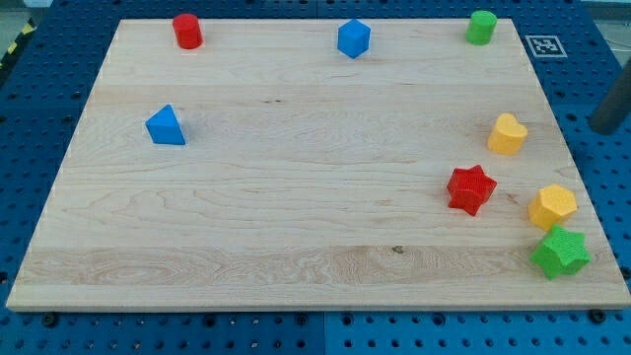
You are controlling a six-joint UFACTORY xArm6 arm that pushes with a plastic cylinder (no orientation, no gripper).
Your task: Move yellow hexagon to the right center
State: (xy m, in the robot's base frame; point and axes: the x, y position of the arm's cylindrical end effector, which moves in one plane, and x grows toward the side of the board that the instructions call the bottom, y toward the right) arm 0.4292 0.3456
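The yellow hexagon [552,207] lies near the wooden board's [296,197] right edge, low on the view's right. A green star [560,252] sits just below it, almost touching. A red star [470,189] is to its left and a yellow heart [507,134] is above and left of it. A dark rod comes in at the view's right edge, off the board over the blue surround. My tip [600,128] is above and to the right of the yellow hexagon and touches no block.
A red cylinder [187,31], a blue angular block [353,38] and a green cylinder [481,27] stand along the board's top edge. A blue triangle [166,126] is at the left. A black-and-white marker [545,45] sits at the top right.
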